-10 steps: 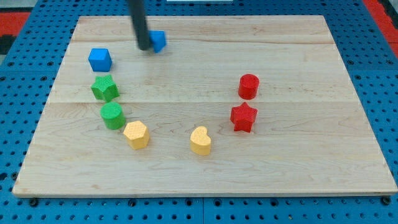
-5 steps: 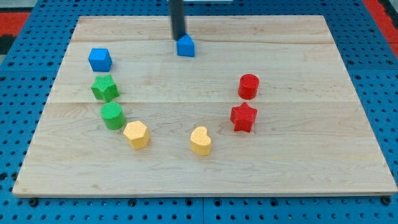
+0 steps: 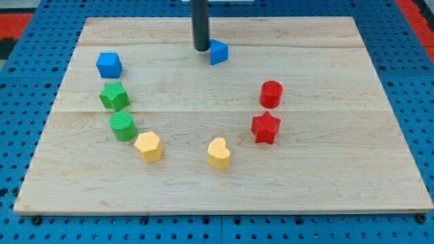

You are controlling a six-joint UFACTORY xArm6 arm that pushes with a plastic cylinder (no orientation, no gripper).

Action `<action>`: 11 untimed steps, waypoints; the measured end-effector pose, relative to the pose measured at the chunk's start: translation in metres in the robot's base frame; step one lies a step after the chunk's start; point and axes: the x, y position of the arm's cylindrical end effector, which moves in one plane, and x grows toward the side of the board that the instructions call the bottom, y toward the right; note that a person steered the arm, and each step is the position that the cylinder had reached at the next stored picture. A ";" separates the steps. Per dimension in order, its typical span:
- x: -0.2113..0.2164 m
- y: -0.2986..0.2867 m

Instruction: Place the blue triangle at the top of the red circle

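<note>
The blue triangle (image 3: 218, 52) lies near the top middle of the wooden board (image 3: 224, 196). My tip (image 3: 201, 49) stands right at its left side, touching or nearly touching it. The red circle (image 3: 271, 93) stands at the right of the board, below and to the right of the triangle, well apart from it.
A red star (image 3: 265, 128) sits just below the red circle. Two yellow blocks (image 3: 148, 146) (image 3: 218, 153) lie at the lower middle. A blue cube (image 3: 108, 65), a green star (image 3: 114, 95) and a green circle (image 3: 123, 126) line the left side.
The blue triangle has slid to the right along the top of the board, from left of centre to about the middle. My tip has followed it rightward, staying at its left.
</note>
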 end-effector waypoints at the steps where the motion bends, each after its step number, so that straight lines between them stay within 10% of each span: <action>1: 0.002 0.045; 3: -0.017 -0.021; 11: 0.081 0.067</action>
